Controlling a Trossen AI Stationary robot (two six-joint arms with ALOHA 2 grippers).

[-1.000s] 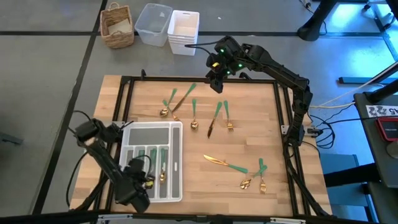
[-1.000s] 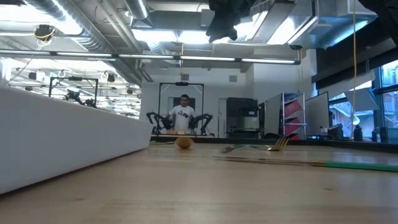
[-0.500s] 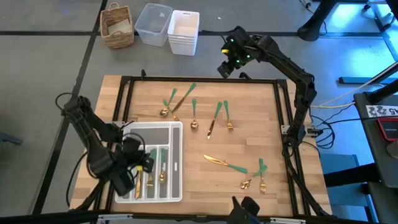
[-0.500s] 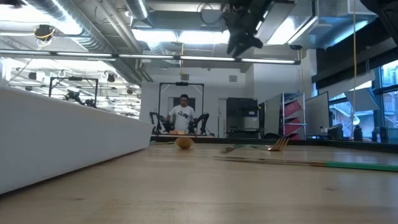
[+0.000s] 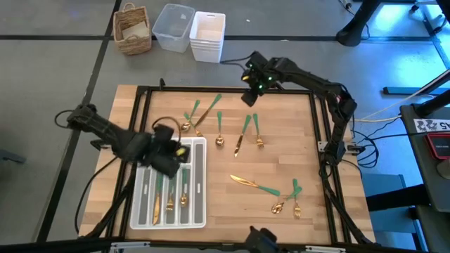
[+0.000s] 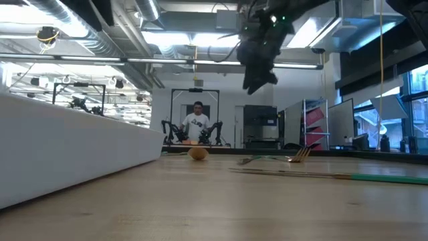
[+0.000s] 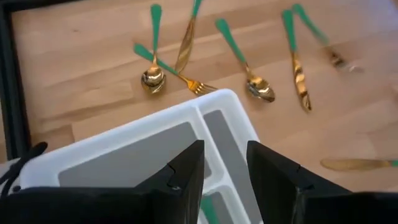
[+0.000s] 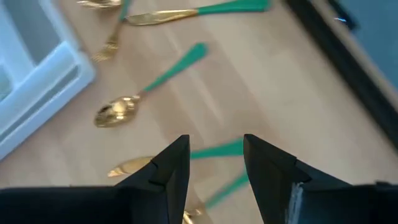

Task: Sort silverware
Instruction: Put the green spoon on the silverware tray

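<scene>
Left gripper [image 5: 171,156] is seen over the far end of the white tray [image 5: 199,184], fingers [image 7: 186,171] parted with nothing between them. Right gripper [image 5: 251,90] is held above the table's [image 5: 302,151] far edge, well off the surface, fingers [image 8: 171,163] apart and empty. Silverware is split between tray and table. In the tray, three gold-headed pieces [image 5: 169,200] are laid in the narrow slots. On the table, a crossed cluster of spoon, fork and knife [image 5: 195,112] lies just beyond the tray's far end, with a single spoon [image 5: 219,130] beside it. A knife [image 5: 242,133] and a fork [image 5: 257,131] lie roughly below the right gripper. Nearer the front edge, a knife [image 5: 254,184] lies across the table, with a spoon and fork pair [image 5: 290,201] just beside its handle end.
</scene>
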